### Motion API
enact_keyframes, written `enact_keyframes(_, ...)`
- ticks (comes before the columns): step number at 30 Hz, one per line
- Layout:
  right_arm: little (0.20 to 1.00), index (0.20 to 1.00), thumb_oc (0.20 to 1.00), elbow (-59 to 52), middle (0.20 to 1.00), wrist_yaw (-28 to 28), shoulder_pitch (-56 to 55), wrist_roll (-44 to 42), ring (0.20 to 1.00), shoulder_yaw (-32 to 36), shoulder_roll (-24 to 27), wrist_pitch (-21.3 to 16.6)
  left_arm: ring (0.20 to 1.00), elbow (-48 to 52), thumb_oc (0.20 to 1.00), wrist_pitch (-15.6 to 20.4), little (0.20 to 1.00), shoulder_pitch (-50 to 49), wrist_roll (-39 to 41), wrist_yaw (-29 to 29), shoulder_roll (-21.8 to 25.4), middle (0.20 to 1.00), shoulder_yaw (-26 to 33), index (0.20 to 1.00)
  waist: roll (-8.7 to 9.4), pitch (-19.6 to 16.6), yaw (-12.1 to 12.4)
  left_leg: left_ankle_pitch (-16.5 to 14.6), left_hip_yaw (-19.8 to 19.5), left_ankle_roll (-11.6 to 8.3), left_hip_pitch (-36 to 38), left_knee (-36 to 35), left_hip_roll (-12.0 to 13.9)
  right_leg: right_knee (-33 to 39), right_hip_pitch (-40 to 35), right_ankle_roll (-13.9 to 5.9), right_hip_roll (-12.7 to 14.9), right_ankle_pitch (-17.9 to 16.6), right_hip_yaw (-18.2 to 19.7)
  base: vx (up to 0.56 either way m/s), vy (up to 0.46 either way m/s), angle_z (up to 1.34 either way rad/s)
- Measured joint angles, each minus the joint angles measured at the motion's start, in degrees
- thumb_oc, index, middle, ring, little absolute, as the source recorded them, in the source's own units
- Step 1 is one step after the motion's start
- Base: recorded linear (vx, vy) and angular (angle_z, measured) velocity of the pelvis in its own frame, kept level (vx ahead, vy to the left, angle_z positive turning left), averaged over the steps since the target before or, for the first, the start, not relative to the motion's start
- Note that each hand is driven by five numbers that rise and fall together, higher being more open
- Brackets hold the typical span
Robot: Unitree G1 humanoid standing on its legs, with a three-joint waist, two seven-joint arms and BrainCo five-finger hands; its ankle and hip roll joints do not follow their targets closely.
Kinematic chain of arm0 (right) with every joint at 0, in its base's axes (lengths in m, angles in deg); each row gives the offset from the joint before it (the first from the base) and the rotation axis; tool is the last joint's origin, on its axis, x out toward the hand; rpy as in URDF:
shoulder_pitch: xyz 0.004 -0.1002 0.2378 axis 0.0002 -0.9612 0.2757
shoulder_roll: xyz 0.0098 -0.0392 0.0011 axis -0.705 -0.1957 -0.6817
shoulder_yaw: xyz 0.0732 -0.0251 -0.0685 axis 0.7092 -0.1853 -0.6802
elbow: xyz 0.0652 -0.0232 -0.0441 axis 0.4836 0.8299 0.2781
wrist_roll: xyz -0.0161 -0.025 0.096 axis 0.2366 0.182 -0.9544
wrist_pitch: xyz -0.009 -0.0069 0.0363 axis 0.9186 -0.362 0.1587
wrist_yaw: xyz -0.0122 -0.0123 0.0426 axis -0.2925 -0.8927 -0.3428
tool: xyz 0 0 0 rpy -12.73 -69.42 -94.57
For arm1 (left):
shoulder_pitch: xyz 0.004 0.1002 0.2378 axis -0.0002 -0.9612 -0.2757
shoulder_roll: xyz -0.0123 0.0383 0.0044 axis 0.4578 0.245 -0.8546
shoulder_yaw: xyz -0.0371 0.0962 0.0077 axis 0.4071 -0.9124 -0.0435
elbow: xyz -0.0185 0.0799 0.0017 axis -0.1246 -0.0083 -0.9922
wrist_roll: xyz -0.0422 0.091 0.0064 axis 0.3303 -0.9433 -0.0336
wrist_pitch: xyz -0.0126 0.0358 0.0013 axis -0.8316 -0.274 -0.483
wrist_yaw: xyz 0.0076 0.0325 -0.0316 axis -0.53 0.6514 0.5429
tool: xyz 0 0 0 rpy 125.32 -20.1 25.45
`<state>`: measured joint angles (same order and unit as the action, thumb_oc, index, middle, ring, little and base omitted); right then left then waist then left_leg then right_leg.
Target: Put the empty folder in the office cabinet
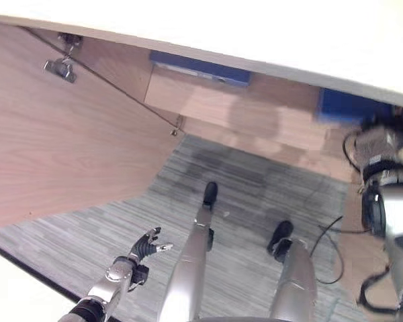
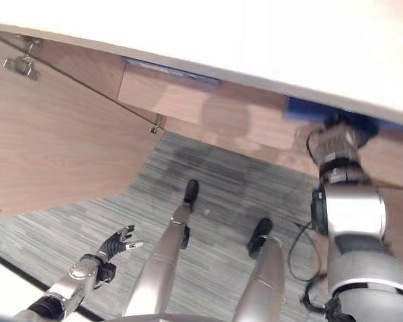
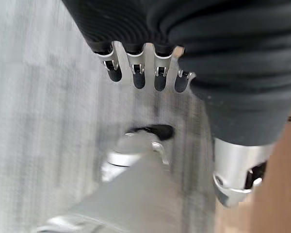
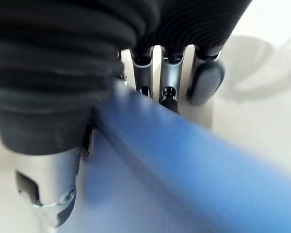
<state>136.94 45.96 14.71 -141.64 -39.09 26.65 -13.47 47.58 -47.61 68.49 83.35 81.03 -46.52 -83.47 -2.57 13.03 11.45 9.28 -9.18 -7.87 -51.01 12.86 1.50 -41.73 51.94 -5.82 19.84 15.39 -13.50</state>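
Note:
The blue folder (image 1: 349, 107) pokes out under the cabinet's white top (image 1: 255, 33), on the right. My right hand (image 1: 379, 144) is raised to it. In the right wrist view the fingers (image 4: 206, 77) lie over the blue folder's (image 4: 194, 170) far side and the thumb (image 4: 53, 194) is on its near side, but the hand is open, not shut on it. My left hand (image 1: 148, 245) hangs low at the lower left, above the carpet, with relaxed, spread fingers (image 3: 138, 73) holding nothing.
The cabinet's wooden door (image 1: 60, 134) stands open on the left, its metal hinge (image 1: 60, 67) near the top. Another blue folder (image 1: 201, 67) lies inside on a wooden shelf (image 1: 208, 100). Grey striped carpet (image 1: 255, 181) covers the floor below.

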Motion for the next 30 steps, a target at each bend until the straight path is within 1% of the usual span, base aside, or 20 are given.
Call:
enact_keyframes(1, 1.0, 1.0, 1.0, 0.57, 1.0, -0.45, -2.0, -0.42, 1.0, 0.09, -0.3, -0.37, 1.0, -0.51, 1.0, -0.01, 1.0, 0.7, 0.52, 0.33, -0.03, 1.0, 0.17, 1.0, 0.27, 0.08, -0.4, 0.0, 0.05, 0.0, -0.07, -0.01, 0.12, 0.27, 0.0, -0.48, -0.47, -0.1, 0.05, 0.02, -0.038, -0.04)
enact_keyframes(2, 1.0, 1.0, 1.0, -0.43, 1.0, -1.67, -5.3, -0.59, 1.0, 0.06, -1.25, -2.0, 1.0, -1.01, 1.0, -0.05, 1.0, 0.78, 0.98, 0.26, 0.0, 1.0, 1.38, 1.0, 0.9, 0.11, -0.73, -0.01, -0.08, -0.03, -0.09, -0.1, 0.09, 0.47, -0.11, -0.58, -0.65, 0.01, 0.22, 0.02, -0.031, -0.03)
enact_keyframes(3, 1.0, 1.0, 1.0, -0.35, 1.0, -2.69, -7.68, -1.25, 1.0, 2.67, -2.0, -2.91, 1.0, -1.79, 1.0, -0.09, 1.0, 1.27, 1.0, 0.68, -0.01, 1.0, 2.62, 1.0, 1.78, 0.17, -1.16, -0.13, -0.34, -0.23, -0.13, -0.27, 0.24, 0.82, -0.26, -0.53, -0.67, -0.02, 0.05, 0.0, 0.0, 0.0)
enact_keyframes(4, 1.0, 1.0, 1.0, 1.08, 1.0, -2.83, -8.09, -2.8, 1.0, 3.73, -2.0, -1.7, 1.0, -2.63, 1.0, -0.16, 1.0, 1.65, 1.3, 0.91, -0.11, 1.0, 2.72, 1.0, 2.02, 0.25, -1.7, -0.21, -0.36, -0.37, -0.26, -0.38, 0.23, 0.86, -0.19, -0.45, -0.66, -0.08, 0.01, 0.0, 0.0, 0.0)
enact_keyframes(5, 1.0, 1.0, 1.0, 2.62, 1.0, -2.14, -8.55, -3.96, 1.0, 3.98, -2.03, -1.96, 1.0, -2.62, 1.0, -0.47, 1.0, 2.3, 1.5, 1.15, -0.34, 1.0, 2.44, 1.0, 1.87, 0.39, -1.7, -0.13, -0.29, -0.27, -0.4, -0.44, 0.23, 1.12, -0.01, 0.03, -0.68, -0.38, 0.06, 0.0, 0.0, 0.0)
enact_keyframes(6, 1.0, 1.0, 1.0, 3.55, 1.0, -2.31, -8.4, -4.93, 1.0, 4.45, -2.09, -0.72, 1.0, -2.61, 1.0, -0.48, 1.0, 2.54, 1.63, 1.26, -0.36, 1.0, 2.39, 1.0, 1.42, 0.65, -1.64, -0.07, -0.29, -0.24, -0.42, -0.49, 0.17, 1.11, -0.02, -0.08, -0.67, -0.38, 0.08, 0.0, 0.0, 0.0)
enact_keyframes(7, 1.0, 1.0, 1.0, 4.7, 1.0, -2.66, -7.15, -6.73, 1.0, 4.37, -2.86, -1.25, 1.0, -2.69, 1.0, -0.64, 1.0, 2.62, 1.89, 1.2, -0.33, 1.0, 2.73, 1.0, 0.56, 1.13, -1.6, 0.0, -0.34, -0.29, -0.41, -0.61, 0.18, 1.08, 0.01, -0.41, -0.71, -0.55, 0.07, 0.02, -0.047, 0.01)
enact_keyframes(8, 1.0, 1.0, 1.0, 4.74, 1.0, -2.68, -5.43, -6.63, 1.0, 3.27, -3.84, -1.42, 1.0, -2.66, 1.0, -0.7, 1.0, 2.62, 1.9, 1.18, -0.33, 1.0, 2.95, 1.0, -0.11, 1.5, -1.48, 0.08, -0.52, -0.36, -0.41, -0.67, 0.19, 0.96, 0.03, -0.38, -0.73, -0.54, -0.01, 0.02, -0.041, 0.0)
enact_keyframes(10, 1.0, 1.0, 1.0, 6.42, 1.0, -0.92, 1.23, -9.63, 1.0, 0.13, -5.86, -2.25, 1.0, -2.8, 1.0, -1.07, 1.0, 2.52, 1.9, 1.2, -0.31, 1.0, 2.88, 1.0, -0.57, 1.61, -0.98, 0.06, -0.6, -0.42, -0.43, -1.02, 0.0, 0.31, 0.21, -0.38, -0.83, -0.4, 0.07, 0.09, -0.073, 0.0)
enact_keyframes(11, 1.0, 1.0, 1.0, 6.9, 1.0, 0.57, 7.35, -13.86, 1.0, 0.36, -6.39, -1.64, 1.0, -2.52, 1.0, -1.07, 1.0, 2.62, 1.89, 1.25, -0.46, 1.0, 2.85, 1.0, -1.71, 1.83, -0.47, -0.06, -0.99, -0.45, -0.38, -1.37, 0.16, 0.19, 0.32, -0.2, -0.84, -0.26, 0.05, 0.1, -0.094, 0.05)
enact_keyframes(12, 1.0, 1.0, 1.0, 7.69, 1.0, 2.98, 10.8, -16.78, 1.0, 1.01, -7.19, -2.51, 1.0, -2.3, 1.0, -1.0, 1.0, 2.62, 1.88, 1.26, -0.55, 1.0, 2.85, 1.0, -2.84, 1.73, 0.07, -0.05, -1.19, -0.45, -0.4, -2.47, 0.14, 0.35, 0.74, -0.09, -0.99, -0.21, 0.28, 0.03, -0.048, 0.11)
enact_keyframes(13, 1.0, 1.0, 1.0, 10.22, 1.0, 7.64, 16.48, -19.21, 1.0, -0.02, -7.23, -5.49, 1.0, -2.06, 1.0, -1.0, 1.0, 2.28, 1.89, 0.98, -0.31, 1.0, 2.86, 1.0, -4.15, 1.48, 0.81, -1.18, -1.72, -1.34, -0.45, -3.63, -0.33, 0.3, 0.94, -0.4, -1.59, -0.38, 0.18, 0.0, -0.032, 0.12)
enact_keyframes(14, 1.0, 1.0, 1.0, 10.31, 1.0, 13.22, 19.81, -22.24, 1.0, -2.68, -7.64, -6.17, 1.0, -1.26, 1.0, -0.99, 1.0, 1.04, 1.84, 0.79, -0.85, 1.0, 4.34, 1.0, -4.73, 1.5, 0.87, -2.83, -1.93, -1.84, -0.65, -3.67, 0.06, 1.55, 1.15, 0.06, -1.58, -1.31, 0.37, 0.0, 0.0, 0.0)
enact_keyframes(15, 1.0, 1.0, 1.0, 4.09, 1.0, 14.74, 15.95, -20.7, 1.0, -6.08, -11.93, -7.06, 1.0, -0.32, 1.0, -0.39, 1.0, -2.08, 1.86, -0.16, -1.75, 1.0, 6.7, 1.0, -4.78, 1.58, -0.41, -2.5, -2.04, -1.65, -0.5, -3.58, 0.21, 2.23, 1.12, 0.41, -1.78, -1.71, 0.23, -0.03, -0.014, -0.14)
enact_keyframes(16, 1.0, 1.0, 1.0, -5.65, 1.0, 14.45, 9.0, -14.7, 1.0, -7.56, -14.85, -7.79, 1.0, -1.4, 1.0, -1.32, 1.0, -2.97, 1.81, -0.77, -2.53, 1.0, 6.0, 1.0, -4.81, 1.69, -1.5, -1.87, -2.09, -1.34, -0.6, -3.53, 0.25, 2.2, 1.44, 0.29, -2.04, -1.84, 0.54, -0.02, -0.018, -0.25)
enact_keyframes(17, 1.0, 1.0, 1.0, -11.38, 1.0, 12.77, 5.16, -9.16, 1.0, -7.5, -15.67, -8.21, 1.0, -1.9, 1.0, -1.41, 1.0, -2.96, 1.84, -1.02, -4.2, 1.0, 5.63, 1.0, -4.96, 1.79, -1.68, -1.81, -1.93, -1.42, -1.38, -3.85, 0.24, 2.27, 2.79, -0.14, -2.37, -2.11, 1.65, -0.02, -0.025, -0.25)
enact_keyframes(19, 1.0, 1.0, 1.0, -11.64, 1.0, 11.83, 5.4, -6.75, 1.0, -7.1, -15.67, -8.13, 1.0, -1.28, 1.0, -1.33, 1.0, -2.13, 1.84, -1.08, -5.23, 1.0, 5.45, 1.0, -5.44, 2.14, -1.78, -1.82, -2.06, -1.43, -1.9, -4.09, 0.3, 2.19, 3.41, -0.29, -2.7, -2.2, 1.9, -0.01, -0.029, -0.02)
enact_keyframes(20, 1.0, 1.0, 1.0, -10.36, 1.0, 10.46, 5.73, -6.07, 1.0, -6.84, -15.36, -8.04, 1.0, -1.08, 1.0, -1.03, 1.0, -0.77, 1.85, -1.31, -4.58, 1.0, 5.56, 1.0, -5.51, 2.4, -1.81, -1.86, -2.29, -1.46, -1.81, -5.02, 0.74, 2.31, 3.4, -0.22, -3.27, -2.16, 1.73, -0.01, -0.025, 0.16)
enact_keyframes(24, 1.0, 1.0, 1.0, -6.87, 1.0, 7.31, 7.67, -6.0, 1.0, -6.81, -14.84, -7.83, 1.0, -1.09, 1.0, -1.06, 1.0, -0.06, 1.85, -1.31, -4.49, 1.0, 5.39, 1.0, -5.59, 3.02, -1.84, -1.87, -2.15, -1.46, -1.64, -5.3, 0.79, 2.36, 3.31, -0.23, -3.42, -2.17, 1.87, 0.0, -0.008, 0.03)
enact_keyframes(30, 1.0, 1.0, 1.0, -6.02, 1.0, 6.51, 8.02, -6.18, 1.0, -6.14, -14.05, -7.26, 1.0, -1.09, 1.0, -1.07, 1.0, 0.11, 1.83, -1.29, -4.24, 1.0, 5.42, 1.0, -5.71, 3.53, -1.74, -1.86, -2.04, -1.45, -1.15, -5.44, 0.76, 2.49, 2.64, -0.22, -3.39, -2.17, 1.82, 0.0, -0.003, 0.03)
